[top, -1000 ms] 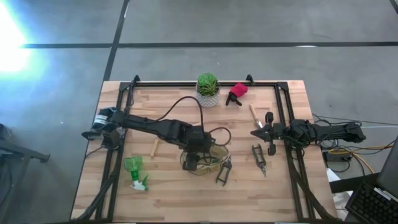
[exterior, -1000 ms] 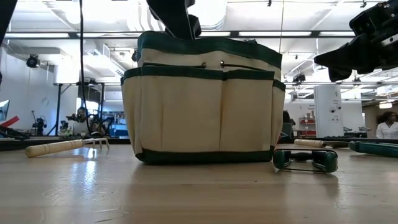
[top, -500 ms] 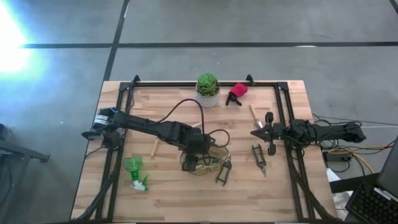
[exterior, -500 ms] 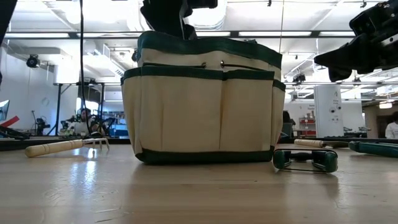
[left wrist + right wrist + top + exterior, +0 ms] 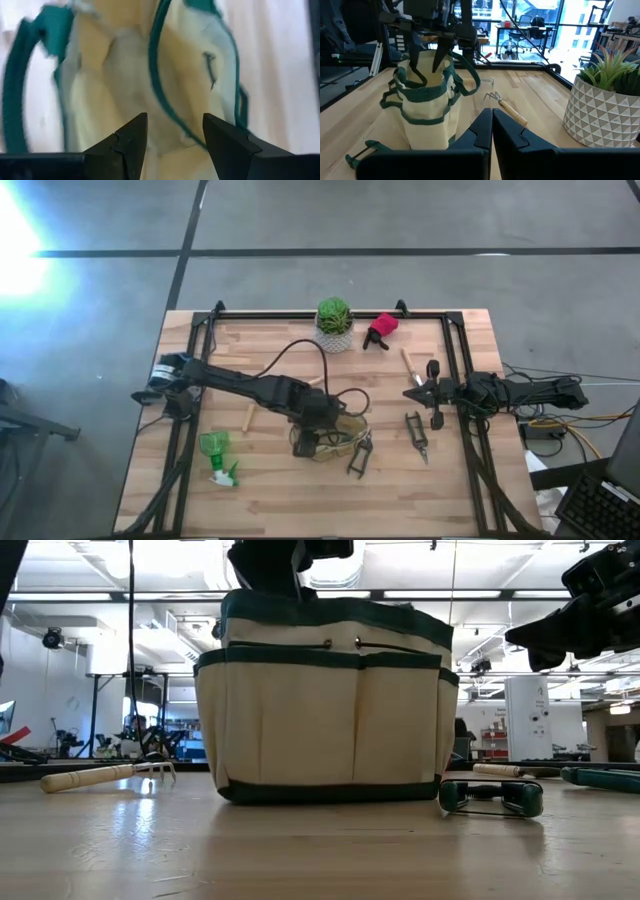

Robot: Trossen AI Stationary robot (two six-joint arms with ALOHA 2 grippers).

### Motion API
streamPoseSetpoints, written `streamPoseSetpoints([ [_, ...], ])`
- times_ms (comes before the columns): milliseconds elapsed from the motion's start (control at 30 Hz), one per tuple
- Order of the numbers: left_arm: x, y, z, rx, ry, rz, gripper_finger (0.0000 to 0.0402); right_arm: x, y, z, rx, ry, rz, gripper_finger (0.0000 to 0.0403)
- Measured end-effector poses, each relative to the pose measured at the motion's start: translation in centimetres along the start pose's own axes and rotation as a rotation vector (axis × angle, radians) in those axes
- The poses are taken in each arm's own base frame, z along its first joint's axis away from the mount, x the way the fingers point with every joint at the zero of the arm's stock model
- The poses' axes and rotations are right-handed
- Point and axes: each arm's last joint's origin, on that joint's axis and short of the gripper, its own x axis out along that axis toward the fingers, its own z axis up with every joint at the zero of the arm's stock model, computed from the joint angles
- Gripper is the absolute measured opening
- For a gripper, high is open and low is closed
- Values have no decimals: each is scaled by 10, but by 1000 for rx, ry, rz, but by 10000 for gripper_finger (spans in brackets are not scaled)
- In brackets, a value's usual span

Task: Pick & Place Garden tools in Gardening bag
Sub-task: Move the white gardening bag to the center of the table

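Wooden table (image 5: 270, 490) carries everything. Gardening bag (image 5: 325, 700) stands upright near the table's middle, mouth up. Left hand (image 5: 172, 137) sits directly over the bag mouth, fingers spread, nothing held, pointing into the cream lining. Right hand (image 5: 492, 120) waits at the right edge of the table, fingers pressed together, empty. Potted plant (image 5: 334, 323) is at the far edge. Green spray bottle (image 5: 216, 457) lies left of the bag. Red-and-black sprayer piece (image 5: 381, 329) is beside the plant. Pruner (image 5: 361, 453) is just right of the bag, second pruner (image 5: 417, 435) farther right. Wooden-handled fork (image 5: 105, 776) lies on the table beyond the bag.
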Motion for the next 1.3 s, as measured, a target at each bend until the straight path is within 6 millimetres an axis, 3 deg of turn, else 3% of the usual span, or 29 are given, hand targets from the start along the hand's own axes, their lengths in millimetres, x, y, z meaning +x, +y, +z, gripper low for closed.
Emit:
streamPoseSetpoints([
  [167, 13, 1, -1, -7, 11, -56, 193, 0, 0, 0, 0, 0, 0, 8],
  [567, 22, 7, -5, -19, 15, -52, 180, 0, 0, 0, 0, 0, 0, 8],
  [733, 22, 8, -4, -13, 13, -52, 139, 0, 0, 0, 0, 0, 0, 8],
  [1000, 22, 7, -4, 26, 12, -53, 13, 0, 0, 0, 0, 0, 0, 8],
  [1300, 20, 7, -4, 31, 8, -53, 5, 0, 0, 0, 0, 0, 0, 8],
])
